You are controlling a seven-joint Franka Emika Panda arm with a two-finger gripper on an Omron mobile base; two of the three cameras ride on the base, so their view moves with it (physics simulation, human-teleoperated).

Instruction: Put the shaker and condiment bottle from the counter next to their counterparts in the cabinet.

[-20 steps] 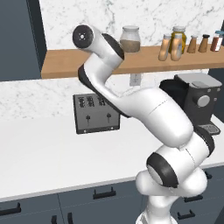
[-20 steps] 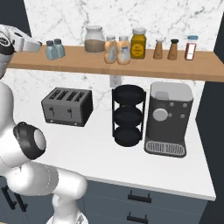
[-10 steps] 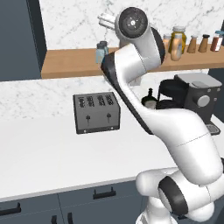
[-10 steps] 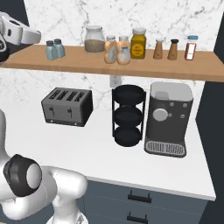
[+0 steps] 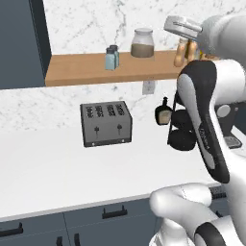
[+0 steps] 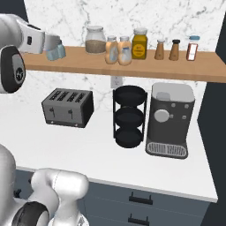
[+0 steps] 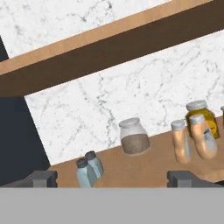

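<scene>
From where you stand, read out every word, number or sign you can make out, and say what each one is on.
No text is legible.
Yellow jar: yellow label with small dark marks, too blurred to read.
Red-labelled spice bottle: label too small to read.
Condiment bottles: pale blue-grey label patches, no lettering visible.
Toaster and coffee machine: knobs and levers, no markings readable.
</scene>
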